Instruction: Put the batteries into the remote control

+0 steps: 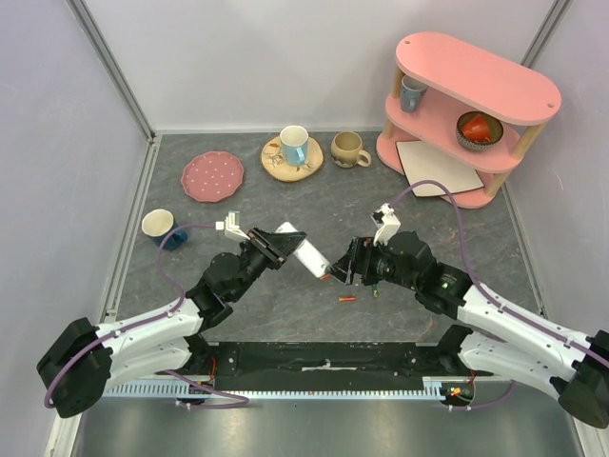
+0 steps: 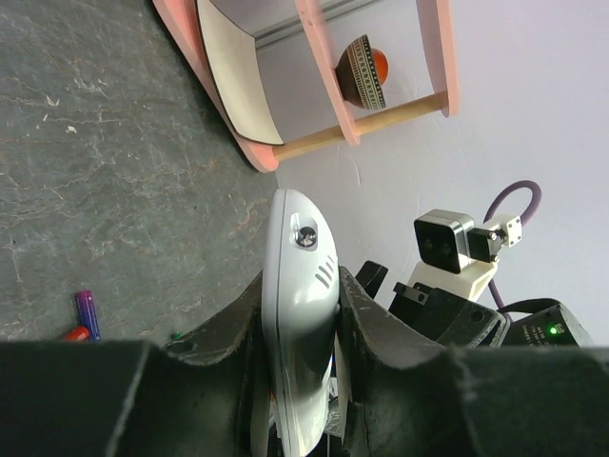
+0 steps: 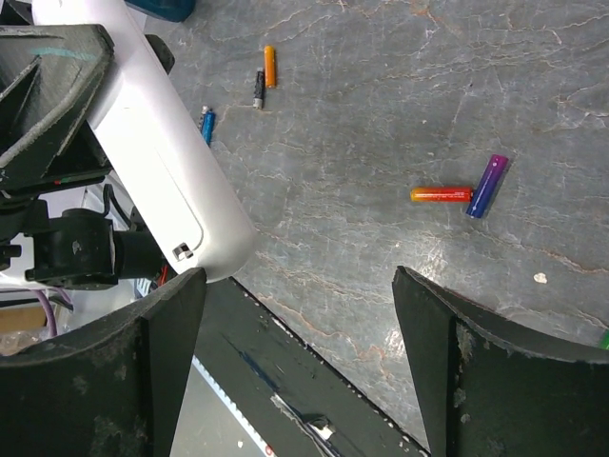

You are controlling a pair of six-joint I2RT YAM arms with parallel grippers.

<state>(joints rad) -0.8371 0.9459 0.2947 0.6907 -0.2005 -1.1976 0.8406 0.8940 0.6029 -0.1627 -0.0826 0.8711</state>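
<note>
My left gripper (image 1: 276, 246) (image 2: 300, 286) is shut on the remote control (image 1: 304, 251) (image 2: 298, 314), a slim white handset held above the table and pointing at the right arm. The remote's free end (image 3: 162, 143) reaches the tip of one finger of my right gripper (image 1: 341, 269) (image 3: 300, 276), which stands open with nothing between its fingers. Batteries lie loose on the grey table. A red-orange one (image 3: 441, 194) touches a purple-blue one (image 3: 486, 186). Farther off are an orange one (image 3: 269, 66), a dark one (image 3: 259, 88) and a blue one (image 3: 206, 124). The top view shows a red battery (image 1: 348, 299).
A pink two-tier shelf (image 1: 476, 105) stands at the back right with a mug (image 1: 412, 92), a bowl (image 1: 479, 129) and a beige board (image 1: 438, 168). Along the back are a pink plate (image 1: 212, 176), a mug on a wooden coaster (image 1: 293, 148) and a beige mug (image 1: 348, 149). A cup (image 1: 160, 227) sits far left.
</note>
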